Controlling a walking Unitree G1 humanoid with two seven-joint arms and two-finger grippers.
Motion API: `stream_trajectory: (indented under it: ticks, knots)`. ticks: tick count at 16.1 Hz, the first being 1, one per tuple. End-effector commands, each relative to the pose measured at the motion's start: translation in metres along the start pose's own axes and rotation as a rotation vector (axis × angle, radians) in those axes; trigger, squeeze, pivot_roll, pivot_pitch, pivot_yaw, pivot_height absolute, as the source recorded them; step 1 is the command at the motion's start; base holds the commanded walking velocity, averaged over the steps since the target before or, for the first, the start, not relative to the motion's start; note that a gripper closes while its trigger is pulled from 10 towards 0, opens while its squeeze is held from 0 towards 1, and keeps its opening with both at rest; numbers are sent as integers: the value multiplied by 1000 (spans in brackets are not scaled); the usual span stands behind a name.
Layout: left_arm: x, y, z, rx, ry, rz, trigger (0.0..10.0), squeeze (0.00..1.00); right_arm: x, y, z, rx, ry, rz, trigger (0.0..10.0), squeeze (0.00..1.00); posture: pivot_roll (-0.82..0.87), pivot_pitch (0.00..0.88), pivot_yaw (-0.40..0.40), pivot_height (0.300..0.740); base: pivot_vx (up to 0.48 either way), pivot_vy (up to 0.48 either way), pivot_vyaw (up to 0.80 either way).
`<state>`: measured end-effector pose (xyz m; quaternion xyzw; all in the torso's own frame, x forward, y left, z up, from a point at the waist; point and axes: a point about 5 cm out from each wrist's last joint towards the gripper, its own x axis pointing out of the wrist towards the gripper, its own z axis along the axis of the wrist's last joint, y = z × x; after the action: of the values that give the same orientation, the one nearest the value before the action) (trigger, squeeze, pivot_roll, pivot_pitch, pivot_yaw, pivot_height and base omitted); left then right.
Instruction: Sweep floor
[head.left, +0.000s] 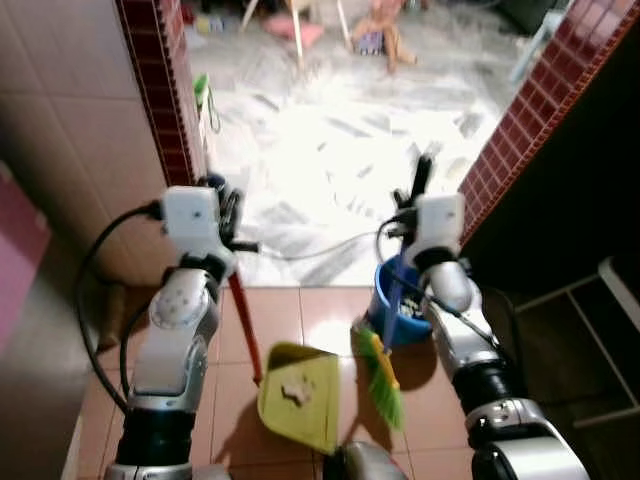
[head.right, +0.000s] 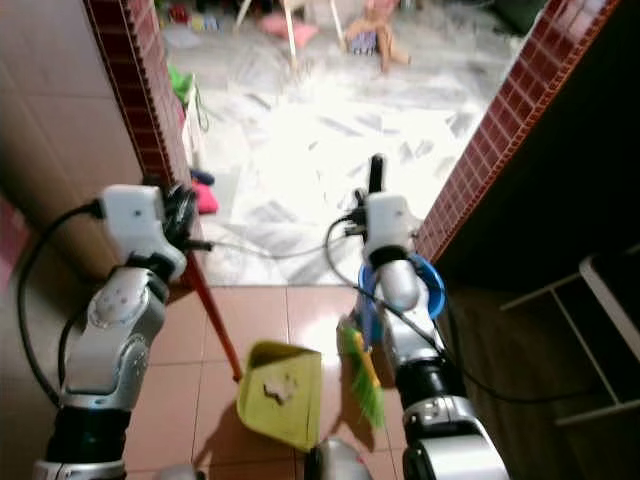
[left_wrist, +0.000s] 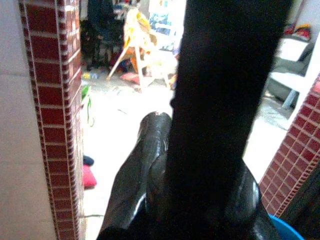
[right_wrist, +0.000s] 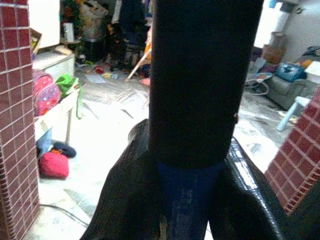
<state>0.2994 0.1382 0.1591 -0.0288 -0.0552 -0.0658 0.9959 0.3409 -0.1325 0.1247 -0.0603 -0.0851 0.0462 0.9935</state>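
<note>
L gripper (head.left: 232, 215) clamped on dustpan (head.left: 300, 395) handle, pan on floor w/ debris | R gripper (head.left: 415, 195) clamped on broom (head.left: 378, 365) handle, bristles right of pan | bucket (head.left: 400, 310) behind broom

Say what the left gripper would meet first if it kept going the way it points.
The left gripper, shut on the red dustpan handle, points through the doorway. Its line looks free over the marble floor up to the chair, though depth is unclear.
</note>
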Motion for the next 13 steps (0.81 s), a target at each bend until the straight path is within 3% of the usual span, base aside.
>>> stream_trajectory:
  ticks: [1,6,9,11,13]
  knots:
    - [0,6,6,6,-29,10,10000,0,4,4,8,0,-43,4,10000,0,67,0,-46,740,0,0,0]
    - [-7,14,-11,39,49,19,10000,0,-6,-4,-3,14,-25,-68,10000,0,71,0,34,740,0,0,0]
    - [-5,15,-11,67,43,-15,10000,0,-8,-5,-7,26,-11,-91,10000,0,69,0,24,740,0,0,0]
    - [-5,17,-12,40,43,12,10000,0,-6,-3,-6,18,-13,-60,10000,0,70,0,-9,740,0,0,-681]
    - [-8,18,-14,23,34,38,10000,0,-3,-6,-3,-2,-17,-34,10000,0,73,0,-34,740,0,377,-800]
